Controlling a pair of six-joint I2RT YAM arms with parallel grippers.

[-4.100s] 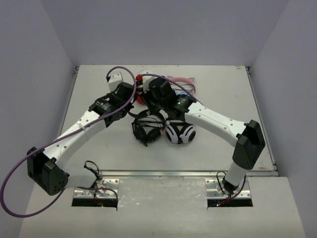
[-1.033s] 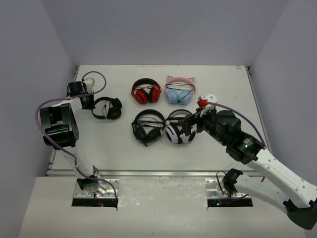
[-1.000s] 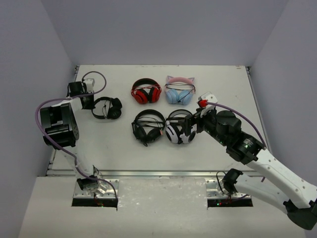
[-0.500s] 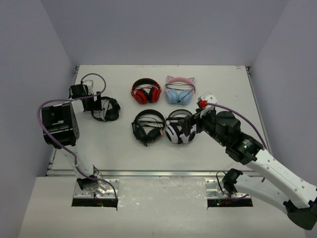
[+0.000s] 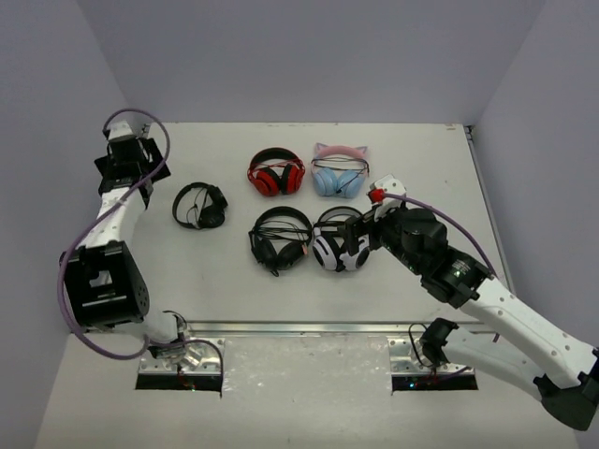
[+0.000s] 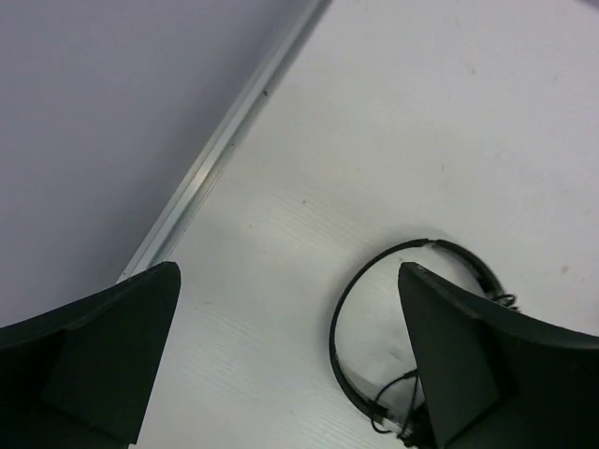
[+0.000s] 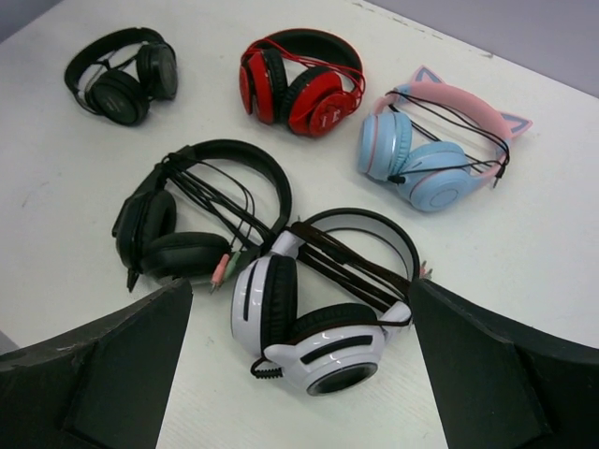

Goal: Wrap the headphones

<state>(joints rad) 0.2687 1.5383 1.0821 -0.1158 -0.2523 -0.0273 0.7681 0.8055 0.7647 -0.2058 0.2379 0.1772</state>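
On left side, headphones [image 5: 211, 207] lie flat: headband leftward, cups rightward

The headphones [image 7: 117, 94] lie left of the red-and-black pair [image 7: 314, 98], not touching.

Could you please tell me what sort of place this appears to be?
Probably a robotics lab test cell: left arm and right arm bolted to a white table boxed in by plain walls, small black headphones and four other pairs laid out.

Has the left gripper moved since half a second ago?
Yes. The left gripper has drawn away from the small black headphones, toward the far left corner of the table.
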